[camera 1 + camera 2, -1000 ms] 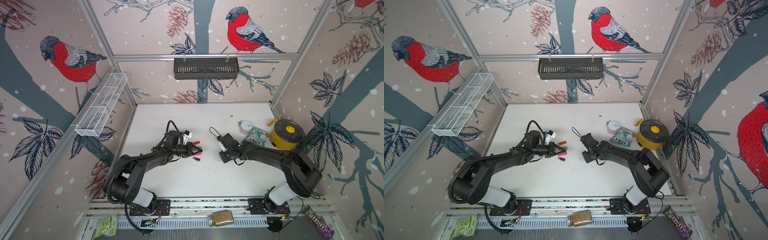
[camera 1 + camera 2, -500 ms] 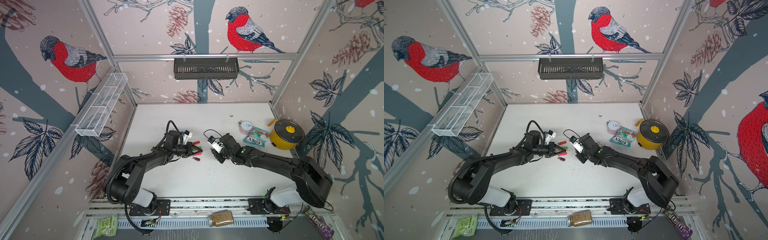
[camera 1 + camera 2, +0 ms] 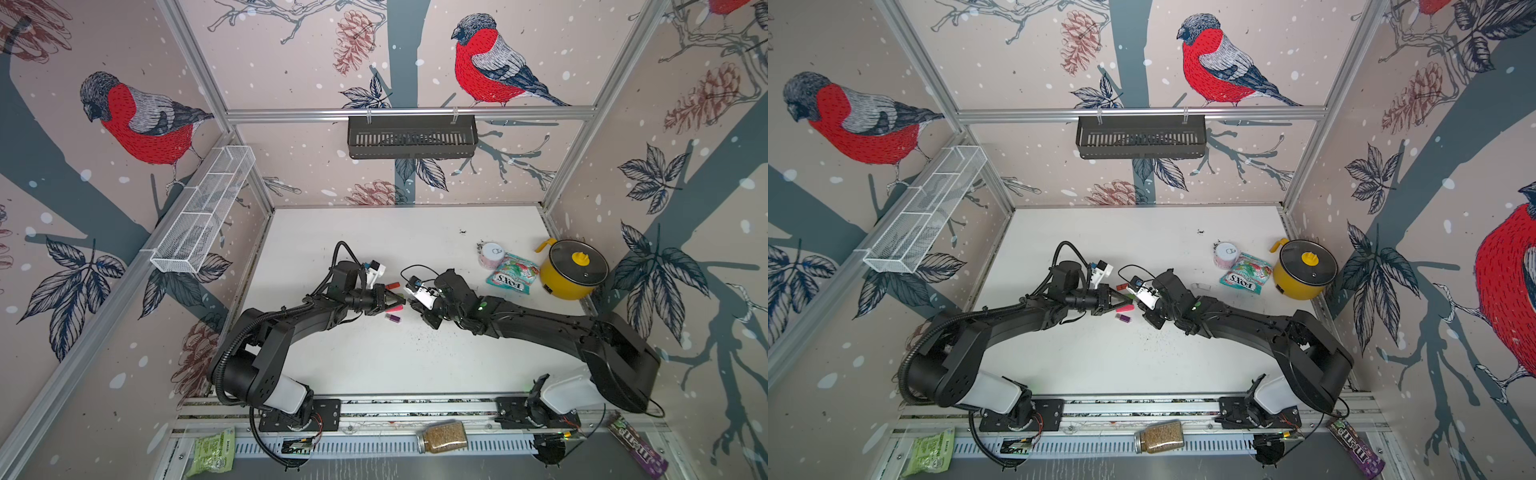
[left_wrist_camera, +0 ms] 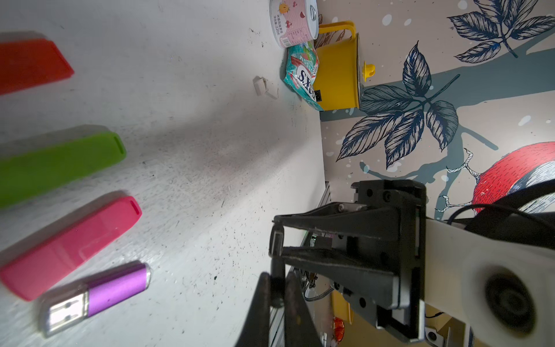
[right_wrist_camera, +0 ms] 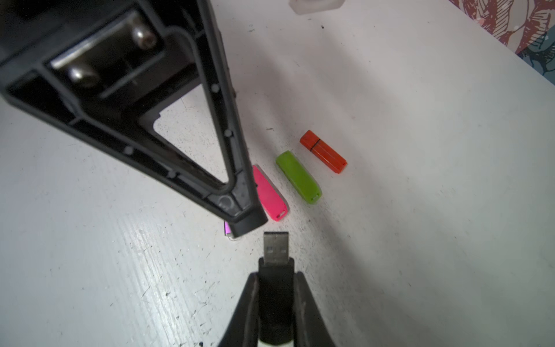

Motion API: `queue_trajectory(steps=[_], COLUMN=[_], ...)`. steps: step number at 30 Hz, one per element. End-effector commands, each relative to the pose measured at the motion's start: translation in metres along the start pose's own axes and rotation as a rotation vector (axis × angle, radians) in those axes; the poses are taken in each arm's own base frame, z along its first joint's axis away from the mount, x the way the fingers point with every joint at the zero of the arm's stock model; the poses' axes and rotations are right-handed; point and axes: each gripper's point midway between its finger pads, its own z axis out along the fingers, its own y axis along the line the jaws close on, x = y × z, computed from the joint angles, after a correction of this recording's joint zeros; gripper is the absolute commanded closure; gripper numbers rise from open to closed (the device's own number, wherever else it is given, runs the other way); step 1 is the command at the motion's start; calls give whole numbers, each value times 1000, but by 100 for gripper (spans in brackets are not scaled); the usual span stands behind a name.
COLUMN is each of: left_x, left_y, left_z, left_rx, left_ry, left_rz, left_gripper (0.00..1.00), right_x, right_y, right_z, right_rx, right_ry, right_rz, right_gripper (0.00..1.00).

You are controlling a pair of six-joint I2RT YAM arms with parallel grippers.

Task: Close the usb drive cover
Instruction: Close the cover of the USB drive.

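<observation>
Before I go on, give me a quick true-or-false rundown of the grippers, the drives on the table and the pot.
1. Four drives lie on the table: orange drive, green drive, pink drive, purple drive. True.
2. The right gripper holds a black usb drive, metal plug bare. True.
3. The left gripper is open and empty. False: it is shut on a small black cap.
4. The green drive lies beside the purple drive. False: it lies between orange and pink.
5. The yellow pot has no lid. False: its lid is on.
</observation>
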Motion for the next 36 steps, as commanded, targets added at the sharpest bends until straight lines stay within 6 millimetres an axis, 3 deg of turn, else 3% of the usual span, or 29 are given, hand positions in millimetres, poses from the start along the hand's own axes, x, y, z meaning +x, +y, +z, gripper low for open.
queue_trajectory(steps=[1,17,25,36], left_x=[-2,-1,-3,5], left_y=[-6,-2,-5,-5], left_z=[-1,0,1,1], left_rx=[22,20,31,39], left_ry=[-10,-12,-10,34], left_rz=[24,11,15,14], left_gripper=[96,96,96,96], right_x=[-12,-18,-22,-40], right_y=[4,8,20,15], right_z=[-2,-3,-5,-4], right_rx=[-13,-12,-59,-35], right_ry=[-50,-79,-106,-155], right_rz=[1,14,-24,-106], right_gripper=[83,83,84,85])
